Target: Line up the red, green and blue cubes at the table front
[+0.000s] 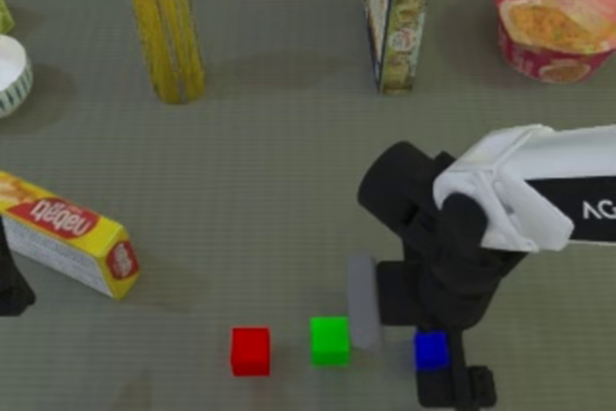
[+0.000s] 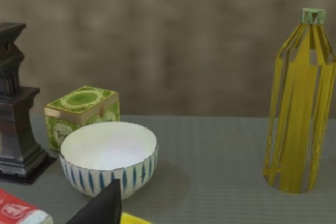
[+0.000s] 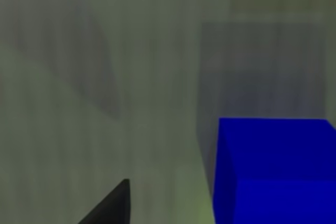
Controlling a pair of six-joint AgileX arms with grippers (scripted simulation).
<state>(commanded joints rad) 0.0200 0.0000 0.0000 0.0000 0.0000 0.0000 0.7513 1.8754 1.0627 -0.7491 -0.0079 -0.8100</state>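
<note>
Top view: red cube [image 1: 250, 350], green cube [image 1: 329, 340] and blue cube [image 1: 431, 350] in a row at the table [image 1: 279, 190] front. Right gripper [image 1: 423, 348] over the blue cube, grip can't tell. Left arm parked at left edge.
Left wrist view: bowl [image 2: 109, 156], yellow bottle [image 2: 298, 108].
Right wrist view: blue cube [image 3: 275, 169] close up.

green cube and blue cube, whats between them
In the top view a grey finger of the right gripper stands between the green cube and the blue cube, close beside the green one; the right gripper is at the blue cube.
</note>
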